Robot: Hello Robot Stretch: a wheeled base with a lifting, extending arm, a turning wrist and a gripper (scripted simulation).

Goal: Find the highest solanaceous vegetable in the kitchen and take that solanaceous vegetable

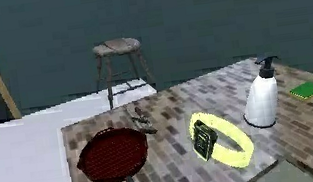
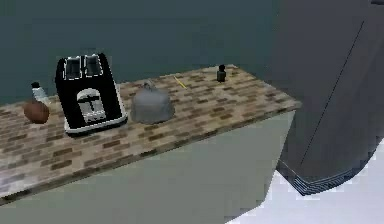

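Note:
A small round reddish-brown thing (image 2: 36, 112) lies on the brick-patterned countertop (image 2: 200, 115) at the arm side view's left, just left of a black toaster (image 2: 90, 93). It could be a potato, but its shape is too small to be sure. A small white shaker with a black cap (image 2: 37, 91) stands right behind it.
A grey dome-shaped thing (image 2: 151, 104) and a small dark bottle (image 2: 221, 72) sit on that counter, with a tall grey fridge (image 2: 330, 90) at the right. In the forward view a counter (image 1: 167, 113) carries a dark red pan (image 1: 113, 155), a yellow ring (image 1: 221, 139), a white pump bottle (image 1: 263, 95) and a green sponge (image 1: 307, 90). A wooden stool (image 1: 121, 68) stands behind.

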